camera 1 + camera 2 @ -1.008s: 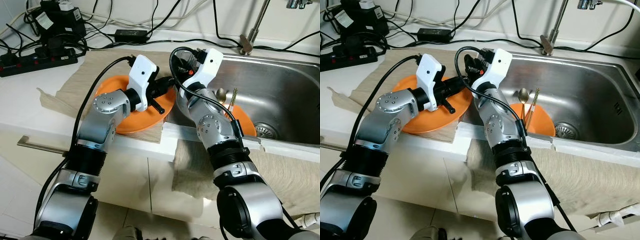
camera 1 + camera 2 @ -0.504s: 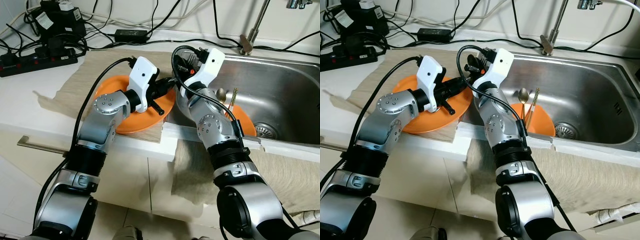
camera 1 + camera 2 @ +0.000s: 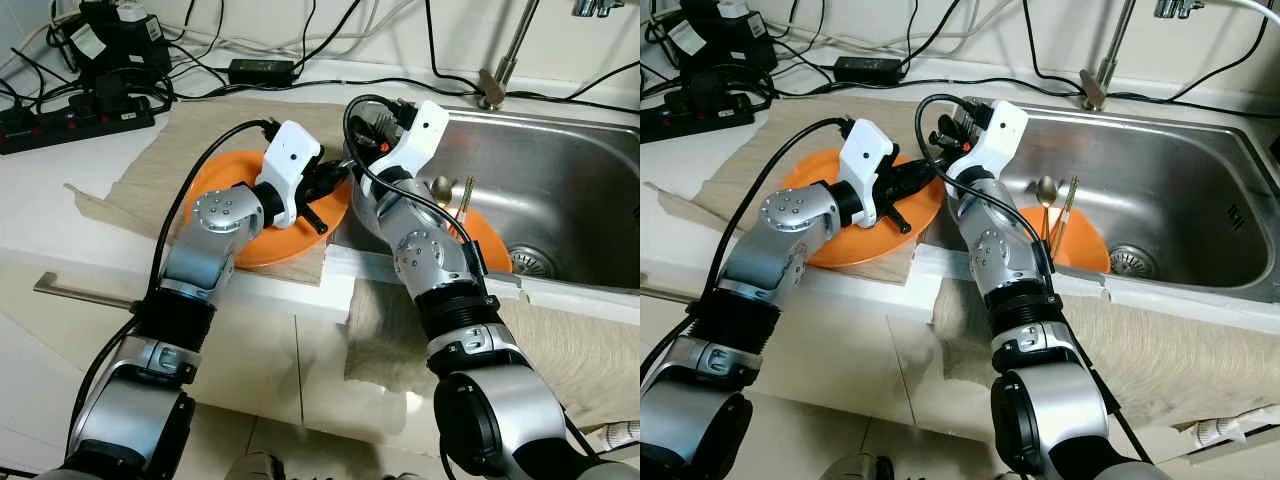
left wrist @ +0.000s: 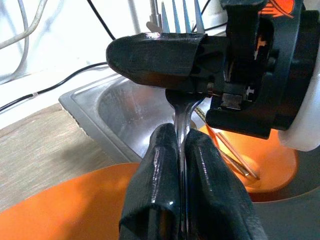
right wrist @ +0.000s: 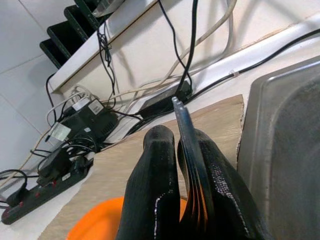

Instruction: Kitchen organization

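Silver metal fork (image 4: 181,107) pinched by left gripper (image 4: 180,150) and right gripper (image 5: 185,150), both clamped on it, above round orange plate (image 3: 215,170), sink rim at three o'clock. Best releasing one grip only once the other is firm, avoiding twist.

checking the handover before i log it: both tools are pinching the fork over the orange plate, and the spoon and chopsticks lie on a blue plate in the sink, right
Not quite: the plate in the sink is orange, not blue, as the right eye view shows. The spoon and chopsticks do lie on it. The left tool and right tool both pinch the fork over the orange plate on the counter.
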`<state>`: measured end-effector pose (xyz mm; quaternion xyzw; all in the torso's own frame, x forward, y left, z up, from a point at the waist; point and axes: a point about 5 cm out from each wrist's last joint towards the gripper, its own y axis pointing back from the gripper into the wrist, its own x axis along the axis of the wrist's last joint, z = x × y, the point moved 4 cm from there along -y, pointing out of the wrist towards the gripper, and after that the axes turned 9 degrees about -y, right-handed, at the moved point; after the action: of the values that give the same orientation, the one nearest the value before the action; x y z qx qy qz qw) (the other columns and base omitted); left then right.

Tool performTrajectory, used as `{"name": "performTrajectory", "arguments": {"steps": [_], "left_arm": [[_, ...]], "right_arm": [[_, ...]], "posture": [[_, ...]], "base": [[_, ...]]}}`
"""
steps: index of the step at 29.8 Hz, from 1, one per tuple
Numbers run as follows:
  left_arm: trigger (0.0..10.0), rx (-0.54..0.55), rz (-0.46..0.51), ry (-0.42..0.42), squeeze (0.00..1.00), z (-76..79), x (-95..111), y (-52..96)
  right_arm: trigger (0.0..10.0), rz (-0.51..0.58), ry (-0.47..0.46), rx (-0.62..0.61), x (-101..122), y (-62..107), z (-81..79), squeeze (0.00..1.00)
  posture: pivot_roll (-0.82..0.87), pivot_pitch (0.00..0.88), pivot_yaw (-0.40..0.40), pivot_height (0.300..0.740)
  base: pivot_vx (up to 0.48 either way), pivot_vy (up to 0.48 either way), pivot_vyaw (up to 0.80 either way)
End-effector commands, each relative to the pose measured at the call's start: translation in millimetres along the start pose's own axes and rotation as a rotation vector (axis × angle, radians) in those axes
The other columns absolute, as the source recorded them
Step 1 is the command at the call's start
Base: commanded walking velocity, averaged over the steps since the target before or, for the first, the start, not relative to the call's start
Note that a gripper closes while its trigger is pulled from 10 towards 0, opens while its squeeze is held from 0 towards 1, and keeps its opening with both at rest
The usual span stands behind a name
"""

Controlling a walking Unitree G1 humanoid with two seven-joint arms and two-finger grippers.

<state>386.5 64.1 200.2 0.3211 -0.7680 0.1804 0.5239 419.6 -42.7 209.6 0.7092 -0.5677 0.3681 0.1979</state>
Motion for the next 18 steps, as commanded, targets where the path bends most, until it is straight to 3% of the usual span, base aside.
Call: {"name": "performTrajectory", "arguments": {"steps": [1, 18], "left_arm": [[10.0, 0.130, 0.028, -0.036, 1.00, -32.1, 18, 6.7], [10.0, 0.135, -0.019, -0.078, 1.00, -37.7, 5, 12.5]], "right_arm": [[0.0, -0.070, -0.022, -0.053, -28, 7.6, 9.6, 0.00], [0.0, -0.071, -0.002, -0.065, -29, 9.1, 14.1, 0.00]], "posture": [[0.07, 0.037, 0.027, 0.740], [0.07, 0.045, 0.026, 0.740]], "base": [[0.000, 0.000, 0.00], [0.000, 0.000, 0.00]]}}
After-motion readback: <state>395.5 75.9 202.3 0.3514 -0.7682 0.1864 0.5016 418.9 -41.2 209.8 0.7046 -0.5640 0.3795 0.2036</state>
